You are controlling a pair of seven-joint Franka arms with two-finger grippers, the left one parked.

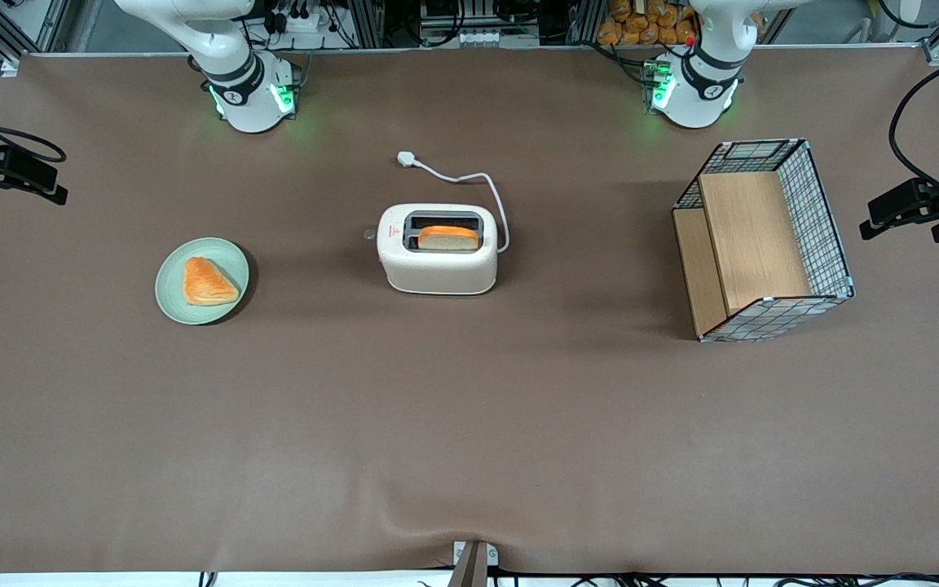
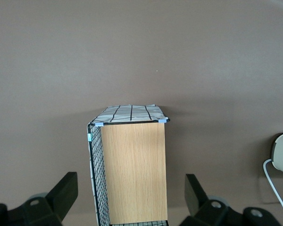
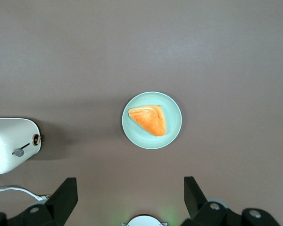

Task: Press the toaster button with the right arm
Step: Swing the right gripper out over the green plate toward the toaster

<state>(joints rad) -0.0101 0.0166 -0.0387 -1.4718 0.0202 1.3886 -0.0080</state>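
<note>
The toaster [image 1: 437, 251], a cream-white rounded body with two dark slots, stands near the middle of a wide brown matte table [image 1: 469, 424], and one slice of bread [image 1: 447, 237] sits in the slot nearer the front camera. Its button [image 1: 369, 235], a small pale grey tab, sticks out of the end wall facing the working arm's end of the table; the wrist view also shows a small brown knob [image 3: 37, 139] on that wall. A red triangle mark [image 1: 393, 231] is printed on the top, though its lettering is too small to read. A white cord [image 1: 486, 191] loops from the toaster to a plug [image 1: 409, 159] lying flat farther from the front camera. Toward the working arm's end, well apart from the toaster, a pale green round plate [image 1: 202, 280] holds a triangular orange-brown pastry [image 1: 207, 282]. The gripper [image 3: 130, 197] hangs high above that plate, its black fingers [image 3: 63, 197] spread wide and holding nothing; their tips are in full view. The white bases of both arms show in the front view, glowing green. Toward the parked arm's end lies a wire-mesh basket [image 1: 763, 238] with wooden panels, tipped on its side. Past the table's edge, cables and aluminium framing crowd the room.
</note>
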